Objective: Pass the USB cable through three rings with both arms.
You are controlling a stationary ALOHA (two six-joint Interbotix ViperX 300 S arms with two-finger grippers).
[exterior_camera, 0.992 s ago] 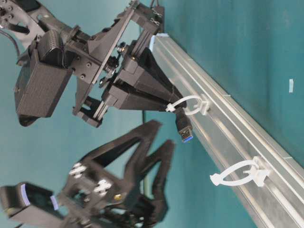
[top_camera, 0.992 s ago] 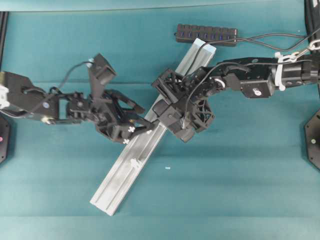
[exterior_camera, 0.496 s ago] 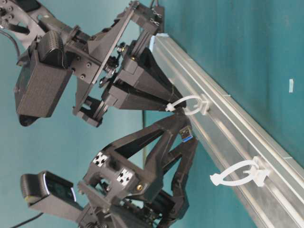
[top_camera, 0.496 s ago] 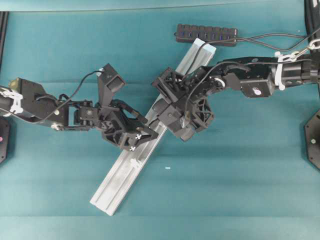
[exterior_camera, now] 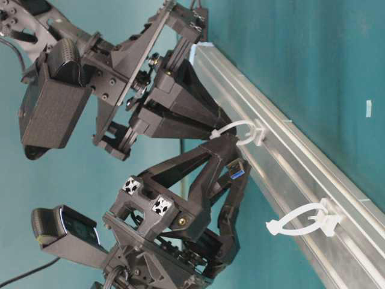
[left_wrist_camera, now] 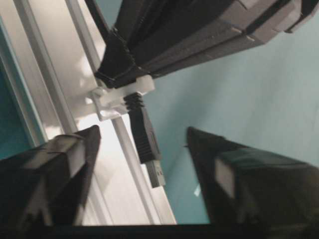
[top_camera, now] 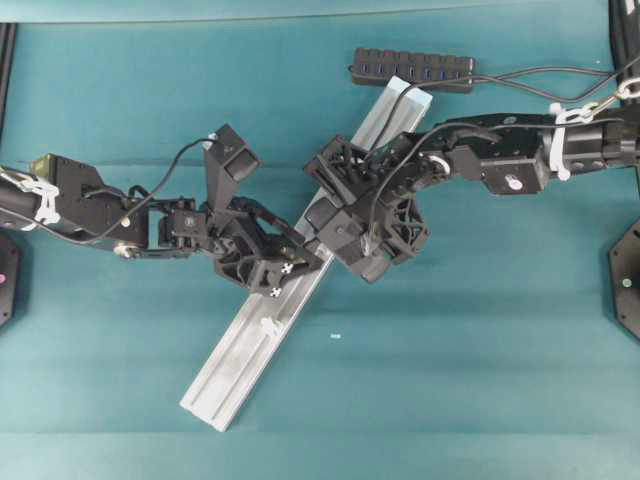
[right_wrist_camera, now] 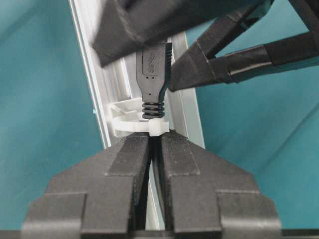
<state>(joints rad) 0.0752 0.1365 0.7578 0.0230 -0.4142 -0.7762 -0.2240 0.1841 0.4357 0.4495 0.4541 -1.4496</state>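
USB cable (right_wrist_camera: 152,84): plug end poking through the first ring (right_wrist_camera: 130,123) on the aluminium rail (top_camera: 262,325). Right gripper (right_wrist_camera: 154,144): clamped on the cord just behind that ring. Left gripper (left_wrist_camera: 142,137): fingers apart, straddling the plug without contact.

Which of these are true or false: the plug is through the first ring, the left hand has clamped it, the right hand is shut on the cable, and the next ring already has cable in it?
1. The USB cable plug has passed through a ring. True.
2. The left hand is clamped on the plug. False: its fingers flank the plug with gaps on both sides.
3. The right hand is shut on the cable behind the ring. True.
4. The next ring along the rail holds cable. False: it is empty.
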